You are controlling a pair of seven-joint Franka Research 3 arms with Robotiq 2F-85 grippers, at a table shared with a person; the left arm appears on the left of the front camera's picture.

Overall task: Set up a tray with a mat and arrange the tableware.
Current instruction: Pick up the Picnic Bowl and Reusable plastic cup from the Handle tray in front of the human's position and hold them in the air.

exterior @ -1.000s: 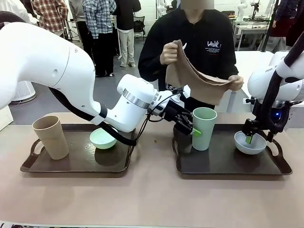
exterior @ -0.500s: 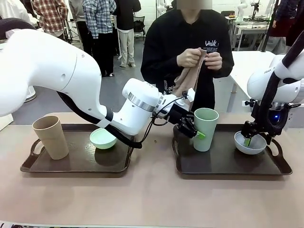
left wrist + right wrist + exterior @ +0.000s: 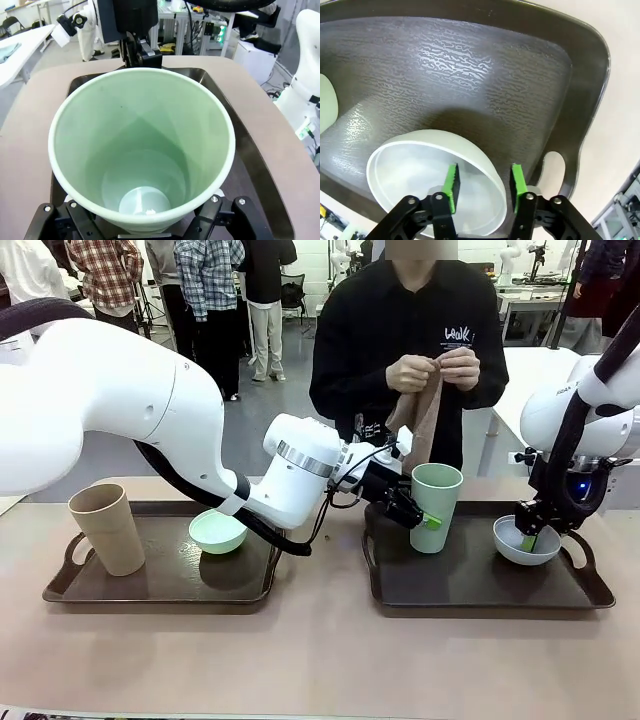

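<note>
1. Your left gripper (image 3: 420,519) sits just right of centre in the front view. Its jaws straddle the lower wall of the sage green cup (image 3: 437,502), and one green pad lies on the cup's front. In the left wrist view the cup (image 3: 142,150) hides the fingertips, so you cannot tell whether they clamp it.
2. That cup stands upright at the back-left corner of the right tray (image 3: 470,585).
3. Your right gripper (image 3: 484,187) is partly open at the frame's right. One pad is inside the pale bowl (image 3: 420,170) and one outside, with the rim loose between them.
4. The bowl rests near that tray's right handle.
5. Compared with a second ago, the left gripper has pushed farther onto the cup, and the cup sits slightly farther right. The person's hands (image 3: 410,373) now bunch the mat (image 3: 425,415) at chest height, where before it was spread wide.
6. The tan cup (image 3: 108,530) and mint bowl (image 3: 218,532) stay on the left tray (image 3: 150,585).
</note>
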